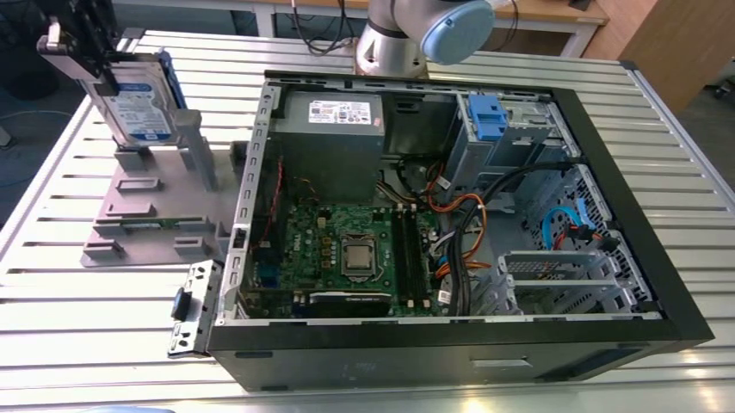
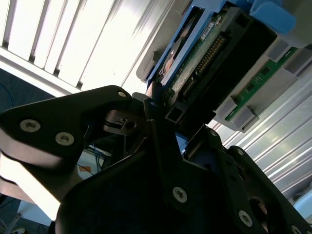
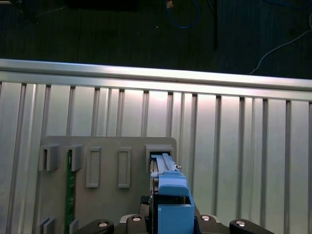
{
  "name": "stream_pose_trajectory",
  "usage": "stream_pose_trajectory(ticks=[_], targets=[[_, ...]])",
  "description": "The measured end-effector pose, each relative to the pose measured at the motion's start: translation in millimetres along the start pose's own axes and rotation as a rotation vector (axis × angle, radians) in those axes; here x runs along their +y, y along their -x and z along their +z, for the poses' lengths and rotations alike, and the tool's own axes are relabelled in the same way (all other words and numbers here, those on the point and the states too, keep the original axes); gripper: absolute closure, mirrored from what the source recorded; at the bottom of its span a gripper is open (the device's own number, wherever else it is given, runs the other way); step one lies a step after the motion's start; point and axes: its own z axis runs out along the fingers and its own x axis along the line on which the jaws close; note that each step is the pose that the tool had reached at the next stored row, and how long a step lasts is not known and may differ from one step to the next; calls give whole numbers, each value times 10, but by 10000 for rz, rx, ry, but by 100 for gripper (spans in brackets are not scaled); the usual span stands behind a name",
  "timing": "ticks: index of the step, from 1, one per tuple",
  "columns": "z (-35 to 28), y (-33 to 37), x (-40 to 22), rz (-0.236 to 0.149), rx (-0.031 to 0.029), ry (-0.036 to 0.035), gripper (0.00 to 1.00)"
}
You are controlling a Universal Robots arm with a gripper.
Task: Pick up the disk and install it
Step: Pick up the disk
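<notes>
So the gripper (image 1: 98, 69) sits at the exterior view's left, pointing down, fingers clamped on the disk (image 1: 140, 99). The disk stands upright over the grey holder (image 1: 138, 206), beside the open computer case (image 1: 620, 172).

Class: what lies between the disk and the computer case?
Beside the disk, the grey holder's upright post, then bare table slats, in the exterior view.

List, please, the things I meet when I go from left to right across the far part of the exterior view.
The disk held in the gripper → grey metal box with a white sticker → blue plastic clip → black side wall of the computer case.
</notes>
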Motion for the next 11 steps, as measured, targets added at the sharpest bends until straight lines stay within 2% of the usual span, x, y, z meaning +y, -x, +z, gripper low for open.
stream_pose_trajectory(ticks=[11], targets=[[-35, 1, 2, 0, -1, -1, 63]])
